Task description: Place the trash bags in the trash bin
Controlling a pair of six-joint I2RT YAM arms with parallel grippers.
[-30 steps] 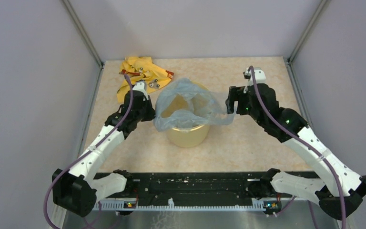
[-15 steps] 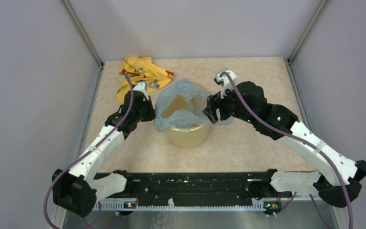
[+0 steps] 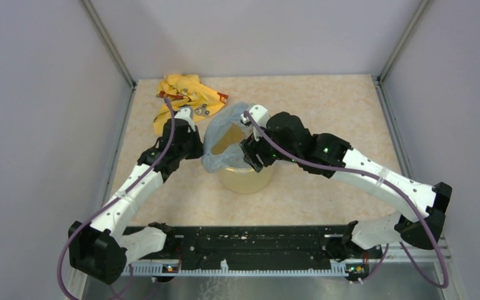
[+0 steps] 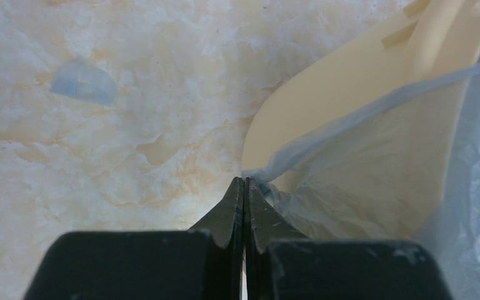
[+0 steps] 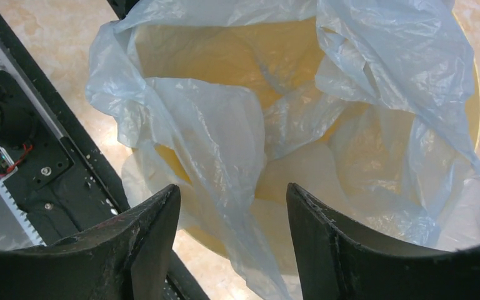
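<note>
The trash bag point(image 3: 224, 127), thin pale blue-grey film, is draped in and over the mouth of the pale yellow trash bin point(image 3: 247, 179) at the table's middle. My left gripper point(image 3: 195, 149) is at the bin's left side, shut on the bag's left edge. In the left wrist view the closed gripper point(image 4: 245, 181) pinches the film point(image 4: 362, 181) against the bin's wall point(image 4: 325, 119). My right gripper point(image 3: 249, 154) hovers over the bin's mouth. In the right wrist view it point(image 5: 231, 195) is open and empty above the crumpled bag point(image 5: 225, 131) and the bin's rim point(image 5: 473, 106).
A crumpled yellow cloth point(image 3: 184, 94) with red and grey marks lies at the back left, behind my left arm. A small pale blue reflection shows on the table in the left wrist view. The black base rail point(image 5: 44, 156) runs along the near edge.
My right arm has swung left from beside the bin to above its mouth. The bag's right edge, stretched out to the right before, now hangs slack at the bin. The left arm has not moved.
</note>
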